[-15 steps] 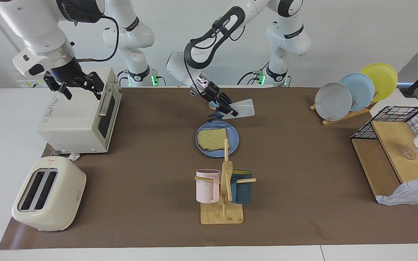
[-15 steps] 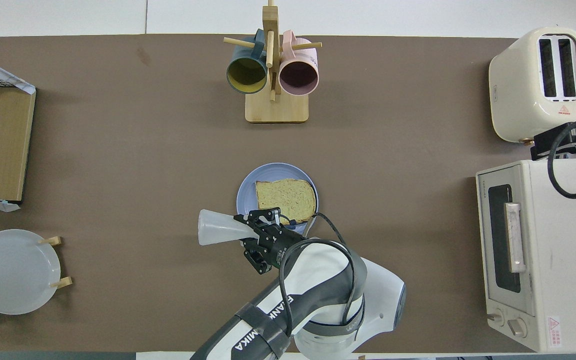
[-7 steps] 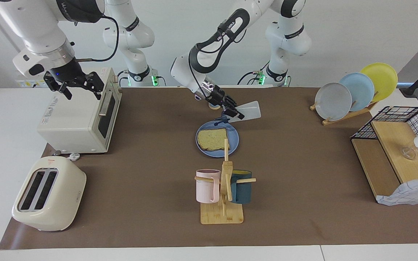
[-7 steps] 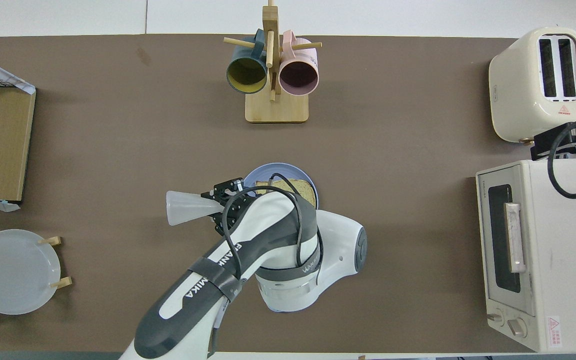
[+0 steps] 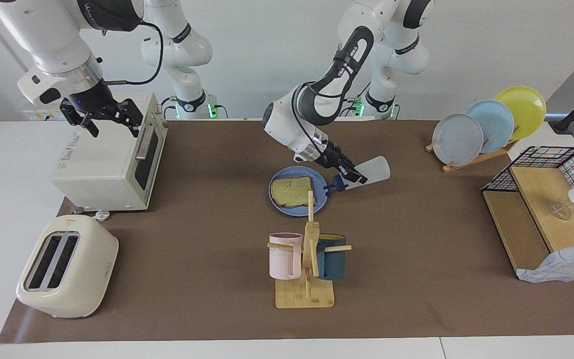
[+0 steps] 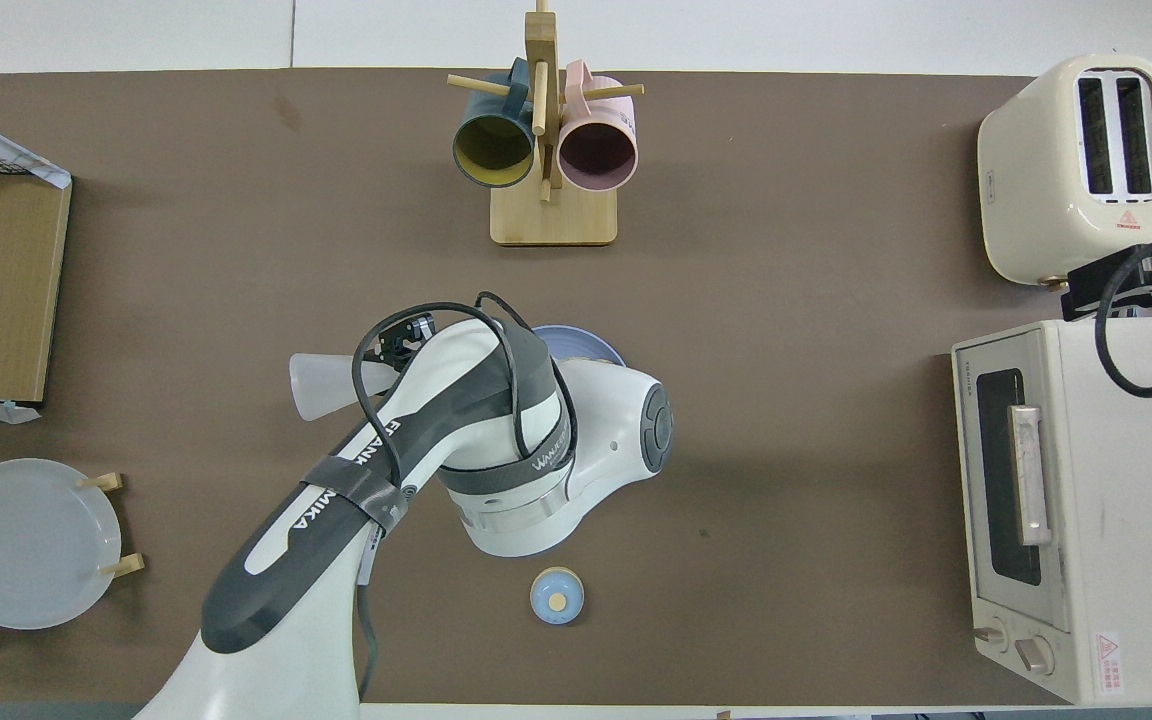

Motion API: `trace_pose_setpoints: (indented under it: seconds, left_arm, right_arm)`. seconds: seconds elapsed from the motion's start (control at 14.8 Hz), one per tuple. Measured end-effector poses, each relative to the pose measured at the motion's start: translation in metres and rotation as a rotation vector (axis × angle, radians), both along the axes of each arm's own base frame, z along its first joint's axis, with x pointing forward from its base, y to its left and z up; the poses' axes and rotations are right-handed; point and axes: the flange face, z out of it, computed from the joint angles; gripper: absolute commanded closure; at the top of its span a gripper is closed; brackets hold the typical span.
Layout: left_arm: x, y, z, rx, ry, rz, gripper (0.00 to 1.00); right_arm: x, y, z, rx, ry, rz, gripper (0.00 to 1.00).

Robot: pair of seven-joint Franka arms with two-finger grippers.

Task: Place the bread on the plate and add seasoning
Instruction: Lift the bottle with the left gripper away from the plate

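Bread [image 5: 292,191]: pale yellowish-tan, darker brown crust. Plate [image 5: 320,202]: medium blue. Seasoning [image 5: 370,171]: translucent white, dark navy cap. Counter [image 5: 416,259]: brown mat over white. Mugs: pink [image 5: 284,255], dark teal [image 5: 331,257]. Toaster [image 5: 66,266] and oven [image 5: 107,154]: cream. Bell [image 6: 556,596]: blue dome.

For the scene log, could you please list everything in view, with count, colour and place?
bread: 1, tan, on the plate
plate: 1, blue, mid-table
seasoning: 1, white, navy cap, tilted in the left hand over the plate's rim
bell: 1, blue, nearer the robots than the plate
mug stand: 1, wooden, holding a pink mug and a dark teal mug
toaster: 1, cream
toaster oven: 1, cream
plate rack: 1, wooden, three plates
wire shelf: 1
left hand: black
right hand: black, over the toaster oven, waiting
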Motion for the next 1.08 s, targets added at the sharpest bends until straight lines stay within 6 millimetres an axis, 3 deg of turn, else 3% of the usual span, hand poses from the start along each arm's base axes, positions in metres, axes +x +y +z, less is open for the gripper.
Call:
trace_pose_setpoints:
  seconds: [0.27, 0.47, 1.08]
  left_arm:
    - [0.032, 0.028, 0.020, -0.060, -0.048, 0.059, 0.89]
    - [0.053, 0.060, 0.061, -0.141, -0.097, 0.120, 0.89]
    - [0.066, 0.133, 0.177, -0.484, -0.192, 0.334, 0.85]
  right_arm:
    - [0.000, 0.000, 0.000, 0.000, 0.000, 0.000, 0.00]
    - [0.000, 0.000, 0.000, 0.000, 0.000, 0.000, 0.00]
    - [0.000, 0.000, 0.000, 0.000, 0.000, 0.000, 0.00]
